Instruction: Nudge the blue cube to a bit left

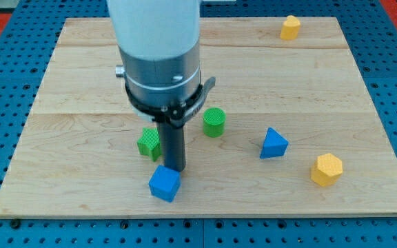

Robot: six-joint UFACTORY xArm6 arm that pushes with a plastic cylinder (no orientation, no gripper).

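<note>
The blue cube (pixel 164 184) lies near the board's bottom edge, a little left of centre. My tip (pixel 174 169) is at the end of the dark rod, just above and right of the cube's top face, touching or nearly touching it. The rod hangs from the wide grey and white arm body at the view's top centre.
A green star-shaped block (pixel 148 143) sits just left of the rod. A green cylinder (pixel 214 122) stands right of it. A blue triangular block (pixel 273 144) and a yellow hexagonal block (pixel 327 169) lie at the right. Another yellow block (pixel 290 27) is at the top right. The wooden board (pixel 81 83) rests on a blue pegboard.
</note>
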